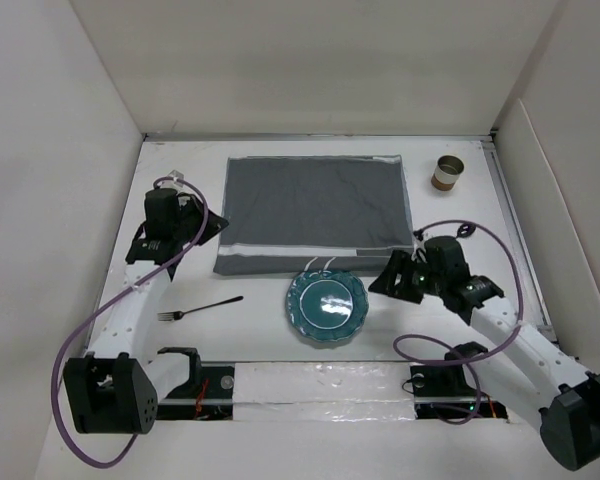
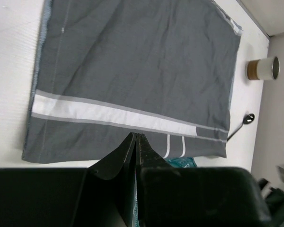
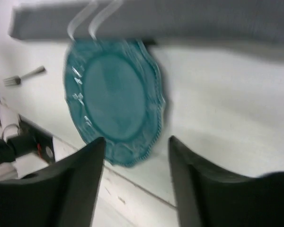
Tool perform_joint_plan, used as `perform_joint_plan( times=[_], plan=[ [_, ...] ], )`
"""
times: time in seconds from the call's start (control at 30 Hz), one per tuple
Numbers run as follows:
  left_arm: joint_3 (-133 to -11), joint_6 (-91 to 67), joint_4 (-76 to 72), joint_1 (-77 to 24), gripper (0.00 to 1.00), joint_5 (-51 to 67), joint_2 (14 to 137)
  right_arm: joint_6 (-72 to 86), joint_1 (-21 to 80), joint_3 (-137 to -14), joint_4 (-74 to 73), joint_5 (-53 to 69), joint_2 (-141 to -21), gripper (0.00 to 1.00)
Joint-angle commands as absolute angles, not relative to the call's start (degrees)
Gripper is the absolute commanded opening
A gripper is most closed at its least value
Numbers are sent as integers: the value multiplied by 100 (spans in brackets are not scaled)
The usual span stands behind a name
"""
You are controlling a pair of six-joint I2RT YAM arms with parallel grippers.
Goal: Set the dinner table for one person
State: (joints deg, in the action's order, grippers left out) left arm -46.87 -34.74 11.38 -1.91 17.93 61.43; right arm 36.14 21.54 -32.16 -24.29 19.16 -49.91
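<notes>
Counter (image 1: 250, 335): white, carries all items. Nearest: teal plate (image 1: 327, 306) at the mat's 6 o'clock, rim touching its near edge; fork (image 1: 200, 308) loose at 8 o'clock. Right gripper (image 3: 136, 142): spread, empty, at the plate's 3 o'clock. Left gripper (image 2: 135, 142): pressed together, empty, by the mat's 9 o'clock edge. Grey striped mat (image 1: 315, 215): flat, mid-counter. Cup (image 1: 447, 172): farthest, 2 o'clock, off the mat. Judged: mat laid; plate, fork and cup outstanding.
</notes>
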Motion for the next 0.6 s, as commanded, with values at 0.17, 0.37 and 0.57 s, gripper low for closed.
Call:
perform_joint_plan(
  times=[0.17, 0.37, 0.57],
  plan=[
    [-5106, -3322, 756, -211, 0, 2382, 6539, 4096, 2435, -2523, -1196, 2927, -6044, 82],
    [-5703, -3059, 923, -211, 4, 2303, 6925, 4315, 2558, -2356, -379, 2927, -6854, 74],
    [-6021, -2883, 1134, -211, 5, 2127, 7032, 4701, 2558, -2119, 430, 2830, -7672, 62]
  ],
)
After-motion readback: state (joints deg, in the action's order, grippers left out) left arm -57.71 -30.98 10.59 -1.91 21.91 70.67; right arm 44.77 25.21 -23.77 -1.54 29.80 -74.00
